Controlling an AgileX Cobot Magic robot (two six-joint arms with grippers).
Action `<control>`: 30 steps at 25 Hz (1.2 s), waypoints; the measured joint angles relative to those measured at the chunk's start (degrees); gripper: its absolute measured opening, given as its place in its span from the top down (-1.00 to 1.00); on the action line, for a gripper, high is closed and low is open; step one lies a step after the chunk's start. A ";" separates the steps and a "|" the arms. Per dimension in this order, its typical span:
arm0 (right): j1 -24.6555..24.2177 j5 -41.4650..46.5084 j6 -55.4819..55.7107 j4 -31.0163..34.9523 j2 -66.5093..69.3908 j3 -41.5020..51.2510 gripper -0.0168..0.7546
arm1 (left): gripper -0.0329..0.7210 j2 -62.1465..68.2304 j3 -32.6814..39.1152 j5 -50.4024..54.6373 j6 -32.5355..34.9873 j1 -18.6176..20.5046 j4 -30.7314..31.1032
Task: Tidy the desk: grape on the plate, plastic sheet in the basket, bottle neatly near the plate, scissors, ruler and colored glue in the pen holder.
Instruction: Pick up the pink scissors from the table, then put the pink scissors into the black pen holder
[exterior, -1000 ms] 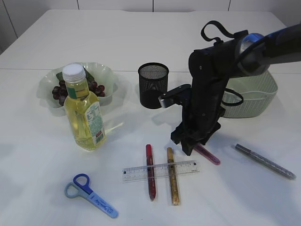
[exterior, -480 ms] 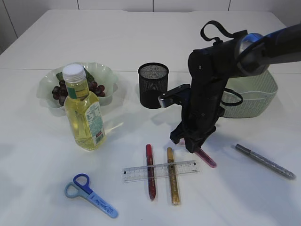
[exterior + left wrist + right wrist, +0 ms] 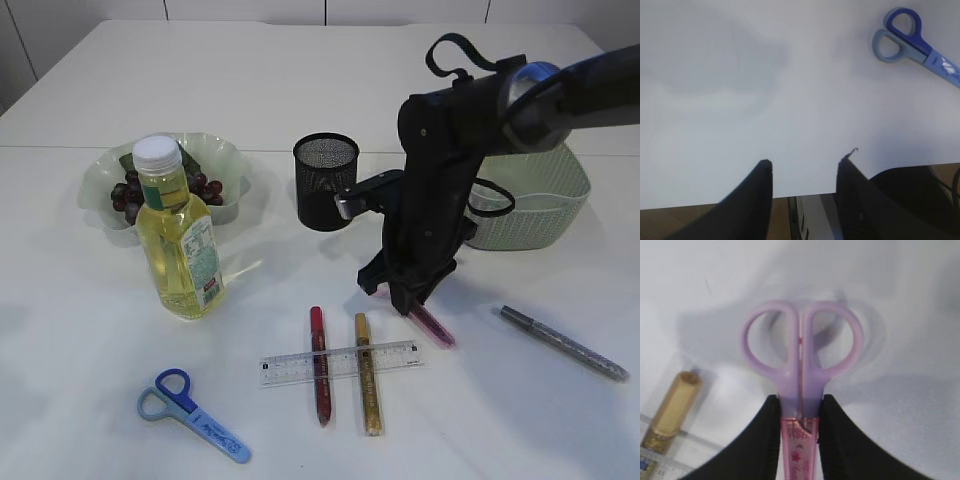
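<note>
A: We start with the pink scissors (image 3: 801,365). The right gripper (image 3: 799,420) has its two black fingers pressed against either side of them, just below the lilac handle loops, so we call that a clamp on the scissors. From the outside camera we see the pink sheath end (image 3: 432,326) poking out below the gripper, tilted down to the right over the table (image 3: 300,80).

B: Agreed. Just left of that we have the ruler (image 3: 340,363) lying across two glue pens, the red one (image 3: 320,365) and the gold one (image 3: 367,372). The gold cap also shows at the lower left of the right wrist camera.

A: Further right lies a grey glitter pen (image 3: 563,342). Behind the arm we see the black mesh pen holder (image 3: 325,180) and, at the far right, the pale green basket (image 3: 535,200).

B: On the left, the bottle (image 3: 178,235) of yellow liquid stands upright just in front of the plate (image 3: 225,160), and the grapes (image 3: 128,190) lie on that plate.

A: The blue scissors (image 3: 912,42) lie flat at the near left. The left gripper (image 3: 802,165) hangs over bare table with its fingers apart, holding nothing.
</note>
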 joint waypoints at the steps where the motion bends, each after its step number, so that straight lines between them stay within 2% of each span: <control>1: 0.00 0.54 0.13 0.45 -0.13 -0.79 0.44 | 0.09 0.00 0.00 0.00 0.00 0.00 0.00; 8: -2.00 5.41 -0.24 5.02 -2.77 -6.67 0.44 | 0.09 0.00 0.00 0.00 0.00 0.00 0.00; 12: -4.73 7.28 -3.77 11.33 -4.64 -9.56 0.44 | 0.09 0.00 0.00 0.00 0.00 0.00 0.00; 17: -9.48 8.36 -13.58 26.32 -5.57 -13.17 0.44 | 0.09 0.00 0.00 0.14 0.00 0.00 -0.09; 21: -12.77 6.84 -24.46 41.74 -5.57 -14.41 0.44 | 0.09 0.00 0.00 0.26 0.00 0.00 -0.09; 26: -13.75 1.36 -39.17 55.36 -5.42 -14.65 0.44 | 0.09 0.00 0.00 0.63 0.00 0.00 -0.50; 30: -13.75 0.23 -51.13 65.73 -2.80 -15.25 0.44 | 0.09 0.00 0.00 1.87 0.00 0.00 -0.54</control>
